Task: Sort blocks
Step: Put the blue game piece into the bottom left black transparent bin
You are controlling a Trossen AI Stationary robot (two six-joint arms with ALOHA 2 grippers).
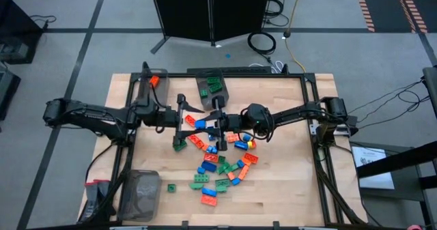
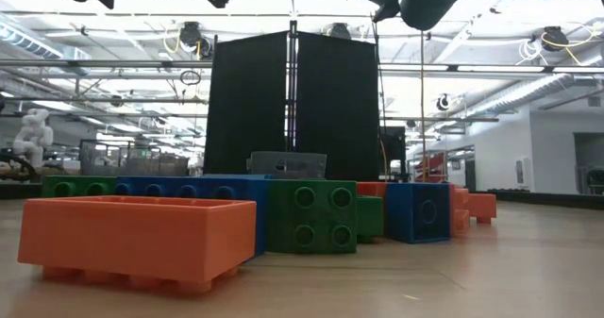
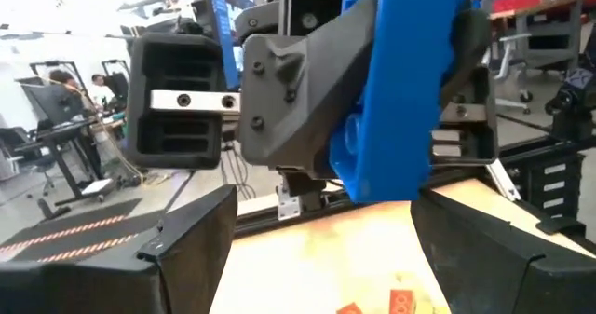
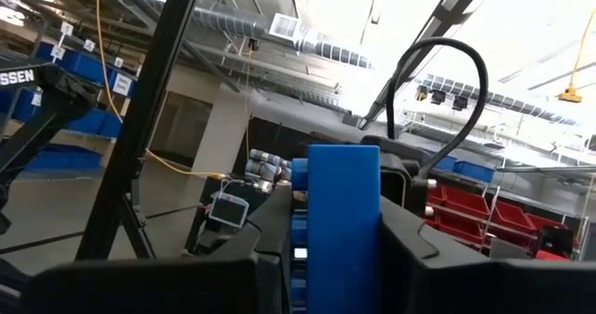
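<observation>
Orange, green and blue blocks lie in a loose pile (image 1: 222,163) on the wooden table's middle; the low view shows them close up (image 2: 137,238). My right gripper (image 1: 209,123) comes in from the table's right and is shut on a blue block (image 1: 200,123), held above the pile. My left gripper (image 1: 191,121) faces it from the left, open. Its fingers (image 3: 186,258) stand wide on either side, just short of the blue block (image 3: 400,90), touching nothing. My right gripper pinches the blue block's two broad sides (image 4: 317,249) between its two fingers (image 3: 298,81). The fingers reach in from the table's right, slanting slightly up. The block sticks out past the fingertips toward my left gripper, lifted clear of the table and the pile.
A dark bin (image 1: 212,88) with green blocks stands at the far middle. Another bin (image 1: 147,87) with an orange block stands at the far left. A third bin (image 1: 140,192) sits at the near left corner. A metal frame (image 1: 311,121) rims the table.
</observation>
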